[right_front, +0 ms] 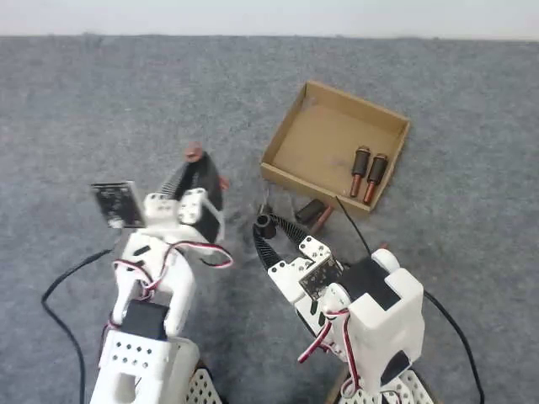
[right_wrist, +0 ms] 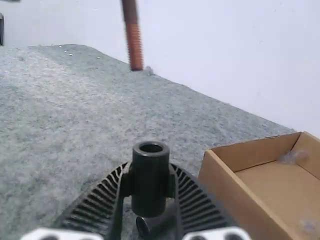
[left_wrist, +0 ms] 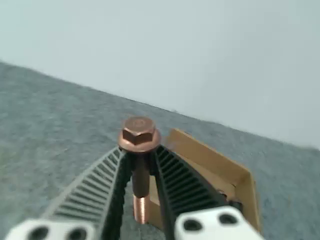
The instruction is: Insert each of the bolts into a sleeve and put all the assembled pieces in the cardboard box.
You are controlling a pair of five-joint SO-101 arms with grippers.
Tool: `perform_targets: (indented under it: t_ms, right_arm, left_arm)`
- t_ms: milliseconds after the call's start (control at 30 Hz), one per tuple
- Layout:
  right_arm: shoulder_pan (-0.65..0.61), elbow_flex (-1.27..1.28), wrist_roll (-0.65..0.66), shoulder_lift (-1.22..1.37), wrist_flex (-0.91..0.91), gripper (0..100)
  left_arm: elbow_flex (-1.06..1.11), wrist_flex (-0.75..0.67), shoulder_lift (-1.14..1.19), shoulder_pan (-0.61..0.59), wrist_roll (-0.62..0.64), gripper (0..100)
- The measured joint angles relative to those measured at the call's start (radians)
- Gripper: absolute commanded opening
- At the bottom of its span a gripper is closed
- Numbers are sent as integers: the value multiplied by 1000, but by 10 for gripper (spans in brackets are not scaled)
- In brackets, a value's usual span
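Grey felt covers the worktop (right_front: 84, 101). Over its left half, the left gripper (left_wrist: 140, 155) pinches a copper hex-head bolt (left_wrist: 140, 172) by the shank just under the head. The bolt stands upright with its head on top and its threaded tip hanging below the fingers, off the felt. Near the middle, the right gripper (right_wrist: 150, 182) is pressed around a black sleeve (right_wrist: 150, 172). This sleeve stands upright too, its open bore facing up, lower than the bolt and apart from it. Just beside that gripper, towards the cardboard box (right_front: 285, 124), a second black sleeve (right_front: 309, 209) and a loose copper bolt (right_front: 322, 220) lie on the felt at the box's near wall. Inside the box, two assembled pieces (right_front: 366, 173) lie side by side against its right wall.
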Motion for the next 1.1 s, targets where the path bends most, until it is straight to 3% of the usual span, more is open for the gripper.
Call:
perform_targets:
  t_ms: [300, 633, 1100]
  right_arm:
    - [0, 0, 0, 0, 0, 6]
    - [0, 0, 0, 0, 0, 6]
    - [18, 0, 0, 0, 0, 6]
  left_arm:
    - [0, -69, 2, 164, -75, 12]
    - [-180, -72, 336, 175, -112, 12]
    - [-106, -72, 272, 252, -118, 12]
